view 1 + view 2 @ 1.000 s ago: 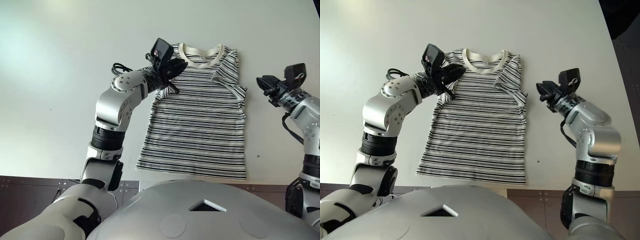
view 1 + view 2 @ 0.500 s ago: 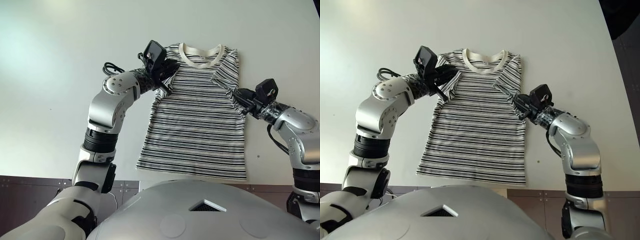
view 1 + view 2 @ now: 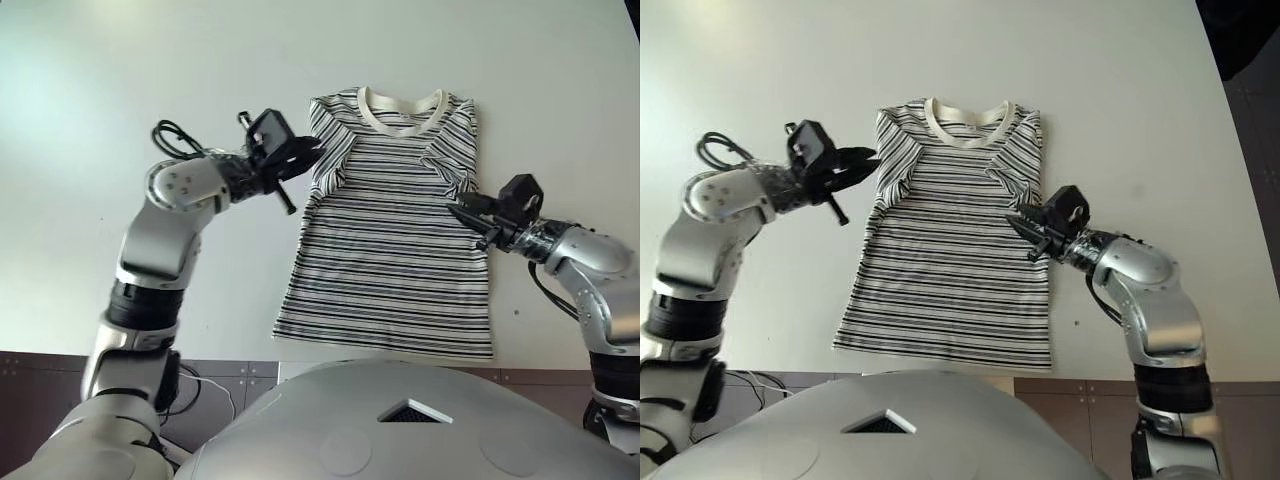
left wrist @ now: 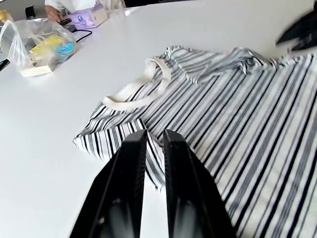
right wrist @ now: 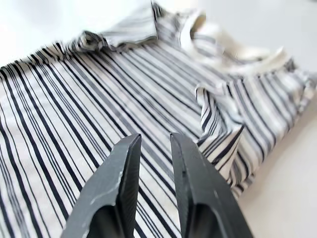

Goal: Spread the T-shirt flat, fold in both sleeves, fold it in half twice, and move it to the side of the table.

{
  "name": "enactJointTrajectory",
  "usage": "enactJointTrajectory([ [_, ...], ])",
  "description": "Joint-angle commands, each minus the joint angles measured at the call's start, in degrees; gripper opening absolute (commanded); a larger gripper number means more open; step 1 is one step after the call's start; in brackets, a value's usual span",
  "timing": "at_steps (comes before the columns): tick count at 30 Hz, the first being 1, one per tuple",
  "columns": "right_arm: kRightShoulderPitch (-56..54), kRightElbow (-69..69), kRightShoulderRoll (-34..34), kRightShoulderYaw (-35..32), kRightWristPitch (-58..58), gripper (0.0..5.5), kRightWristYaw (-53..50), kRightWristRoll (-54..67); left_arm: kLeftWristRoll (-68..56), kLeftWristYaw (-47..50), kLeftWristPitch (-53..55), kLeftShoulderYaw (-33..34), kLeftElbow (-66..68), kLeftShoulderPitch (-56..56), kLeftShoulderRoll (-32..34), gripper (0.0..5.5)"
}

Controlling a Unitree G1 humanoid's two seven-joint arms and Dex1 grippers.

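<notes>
A striped T-shirt [image 3: 390, 240] lies flat on a white table [image 3: 120, 60], filling the centre of the head view, with its cream collar toward the top of the frame and its hem toward the bottom. Both sleeves are turned inward over the body, each making a small rumpled fold just below the shoulder. The shirt lies in the same place as a second ago.

The left gripper [image 3: 312, 150] sits left of centre in the upper half of the frame, just beside the shirt's left shoulder and apart from it, over bare table. Half a second ago it was on that shoulder, over the sleeve fold; it has since drawn back to the left. In the left wrist view its two black fingers [image 4: 130, 148] run side by side with only a slim gap between them and nothing held.

The right gripper [image 3: 458, 210] is at the right of centre, its tips pointing inward over the shirt's right edge, just below the folded right sleeve. A second ago it was well out to the right over bare table; half a second ago it had reached the shirt's edge, and now it is slightly lower. The right wrist view shows its fingers [image 5: 126, 153] a narrow gap apart, above the striped cloth, gripping nothing.

A clear plastic bag [image 4: 37, 42] lies on the table in the upper left of the left wrist view
</notes>
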Motion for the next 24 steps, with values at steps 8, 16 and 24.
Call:
enactJointTrajectory([
  [8,32.68,-11.54,-10.12,-14.98,-18.66,1.11,10.92,-10.66,5.33,-17.77,-70.57,12.35,11.89,34.80,18.56,1.64],
  [16,31.07,1.90,-12.92,-16.11,-37.92,1.11,12.78,-18.00,24.06,-10.06,-95.96,11.95,25.61,40.06,14.23,1.64],
  [24,29.15,3.47,-13.34,-14.93,-39.92,1.11,12.96,-19.01,30.33,0.46,-97.23,10.64,26.95,35.48,10.75,1.64],
])
